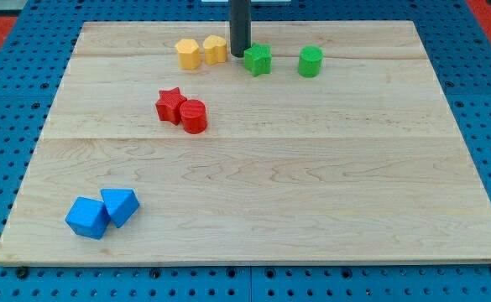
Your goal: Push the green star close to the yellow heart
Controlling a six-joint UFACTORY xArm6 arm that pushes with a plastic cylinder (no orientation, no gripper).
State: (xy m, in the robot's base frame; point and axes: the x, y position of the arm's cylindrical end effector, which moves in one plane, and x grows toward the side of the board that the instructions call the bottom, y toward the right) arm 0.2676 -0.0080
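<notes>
The green star (pixel 258 60) lies near the view's top, right of centre-left. The yellow heart (pixel 216 49) lies just to its left, with a small gap between them. My tip (pixel 239 53) stands in that gap, touching or almost touching the star's left side and close to the heart's right side. A yellow hexagon-like block (pixel 188 54) sits against the heart's left side.
A green cylinder (pixel 310 61) stands right of the star. A red star (pixel 171 105) and a red cylinder (pixel 194 116) sit together left of centre. Two blue blocks (pixel 87 217) (pixel 120 205) lie at the bottom left. The wooden board (pixel 312 184) ends at a blue pegboard.
</notes>
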